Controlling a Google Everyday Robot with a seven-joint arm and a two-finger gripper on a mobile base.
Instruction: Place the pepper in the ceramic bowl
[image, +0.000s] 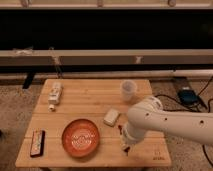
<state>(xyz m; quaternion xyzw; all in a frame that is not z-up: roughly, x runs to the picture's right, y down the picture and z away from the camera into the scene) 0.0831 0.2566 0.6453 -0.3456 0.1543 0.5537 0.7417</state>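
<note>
The ceramic bowl (80, 137) is round, shallow and orange-red with pale rings inside. It sits empty on the front middle of the wooden table (90, 102). A small dark-red piece that looks like the pepper (120, 128) shows at my gripper right of the bowl, against the white arm and partly hidden by it. My gripper (126, 148) points down at the table near the front edge. It is just right of the bowl.
A small white cup (128, 90) stands at the back right. A pale block (111, 117) lies by the arm. A white bottle (55, 94) lies at the back left. A flat dark bar (37, 142) lies at the front left. Cables and a power box (187, 95) are on the floor to the right.
</note>
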